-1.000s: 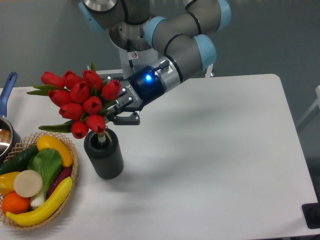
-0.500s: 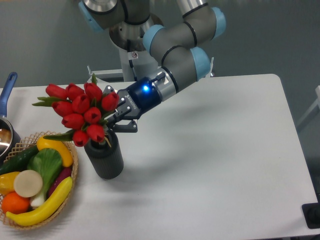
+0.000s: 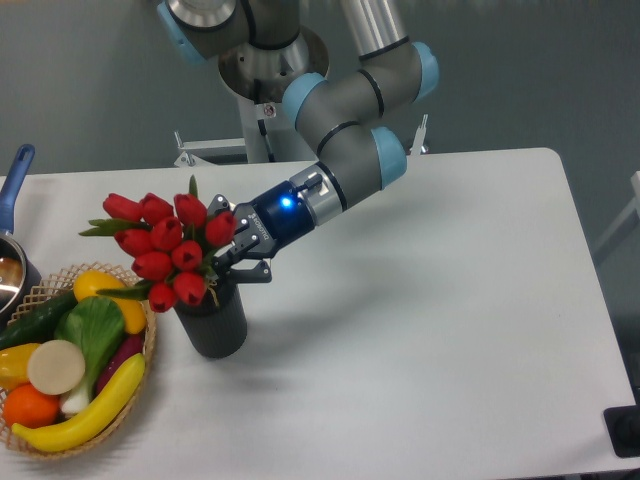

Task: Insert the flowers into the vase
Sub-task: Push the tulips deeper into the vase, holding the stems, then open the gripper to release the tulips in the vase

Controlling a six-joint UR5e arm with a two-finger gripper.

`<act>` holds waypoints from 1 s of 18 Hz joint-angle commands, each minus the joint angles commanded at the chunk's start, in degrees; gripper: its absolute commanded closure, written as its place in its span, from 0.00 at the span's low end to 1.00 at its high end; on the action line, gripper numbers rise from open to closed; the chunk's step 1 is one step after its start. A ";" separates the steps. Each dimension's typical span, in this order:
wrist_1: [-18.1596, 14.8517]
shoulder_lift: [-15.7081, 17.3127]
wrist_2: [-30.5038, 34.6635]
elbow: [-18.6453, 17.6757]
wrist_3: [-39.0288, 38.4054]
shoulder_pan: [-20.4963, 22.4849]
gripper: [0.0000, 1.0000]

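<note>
The gripper (image 3: 236,262) has its fingers opening on the stems of the tulip bunch (image 3: 168,247), whose stem ends sit in the ribbed grey vase (image 3: 212,322). The bunch leans left; it is being released that way.

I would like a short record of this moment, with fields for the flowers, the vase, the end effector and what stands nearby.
flowers: red tulip bunch, stems going down into the vase mouth, bunch leaning left
vase: dark grey ribbed cylinder, upright on the white table
end effector: at the stems just above the vase, seemingly releasing them
nearby: wicker basket of fruit and vegetables left of the vase; pot with blue handle at the left edge
</note>
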 joint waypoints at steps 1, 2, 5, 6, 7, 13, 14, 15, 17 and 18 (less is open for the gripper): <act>0.00 0.00 0.00 -0.18 -0.09 0.17 0.22; 0.00 0.00 0.00 -0.27 -0.17 0.35 0.12; 0.00 0.09 0.00 -0.97 -0.09 0.88 0.01; 0.00 0.17 0.00 -1.06 -0.17 1.23 0.00; 0.00 0.18 0.00 -1.06 -0.18 1.49 0.00; -0.09 3.95 0.09 -2.81 -0.44 4.56 0.00; -0.09 4.91 0.09 -3.34 -0.44 5.53 0.00; -0.09 5.88 0.09 -3.69 -0.53 6.32 0.00; -0.26 9.21 1.83 -4.57 -0.70 8.34 0.00; -0.26 11.14 3.85 -5.53 -1.05 9.57 0.00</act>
